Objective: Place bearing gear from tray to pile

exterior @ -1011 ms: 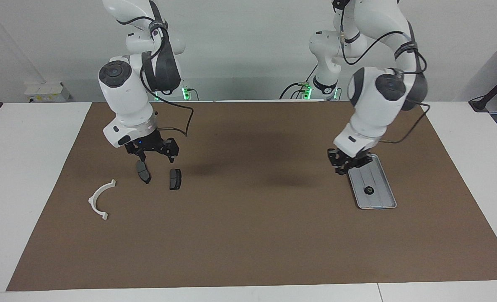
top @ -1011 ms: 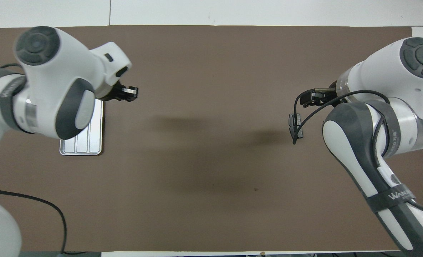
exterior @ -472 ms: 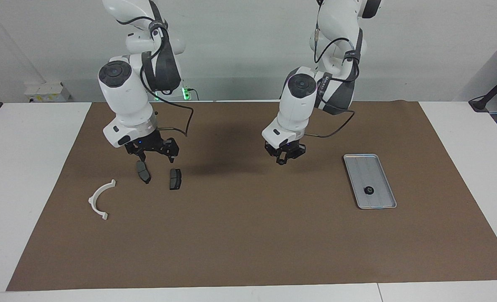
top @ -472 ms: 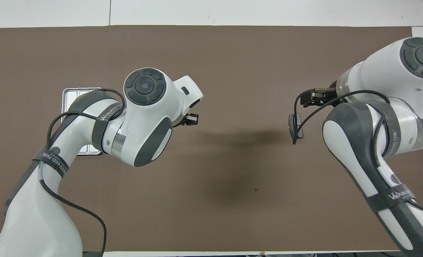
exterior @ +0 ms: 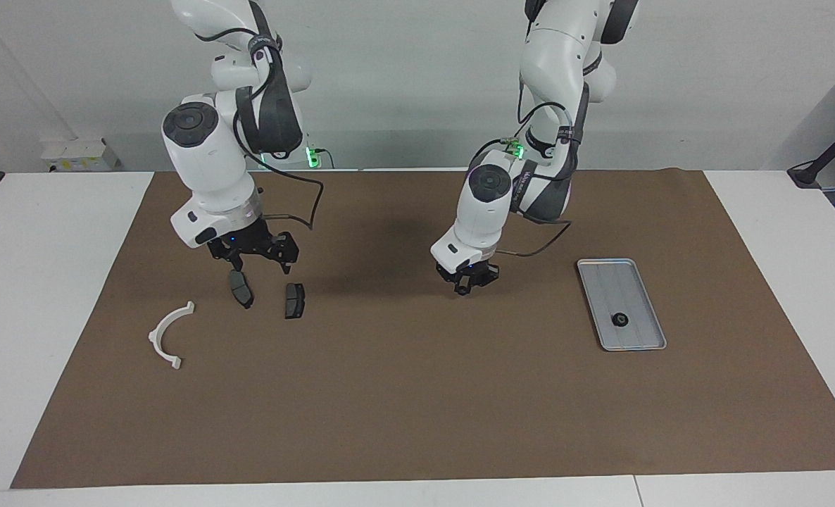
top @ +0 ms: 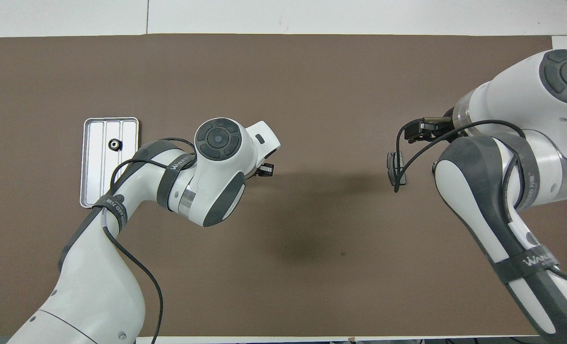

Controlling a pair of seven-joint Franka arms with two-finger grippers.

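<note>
The silver-grey tray point(exterior: 632, 282) lies on the brown mat toward the left arm's end and also shows in the overhead view point(top: 125, 162). A small black bearing gear point(exterior: 619, 319) sits in the tray point(top: 115, 144). The pile lies toward the right arm's end: a white semicircular bracket point(exterior: 170, 334) and two dark brake-pad pieces point(exterior: 241, 289) point(exterior: 294, 301). My right gripper point(exterior: 262, 267) hangs open and empty high above the two pads. My left gripper point(exterior: 465, 285) is low over bare mat between tray and pile, well away from the gear.
The brown mat point(exterior: 417, 408) covers most of the white table. In the overhead view only one pad point(top: 395, 167) shows; the right arm covers the rest of the pile.
The left arm swung from the tray's end farther from the robots toward the mat's middle, uncovering the tray. The gear stayed in the tray. The right arm barely moved.
</note>
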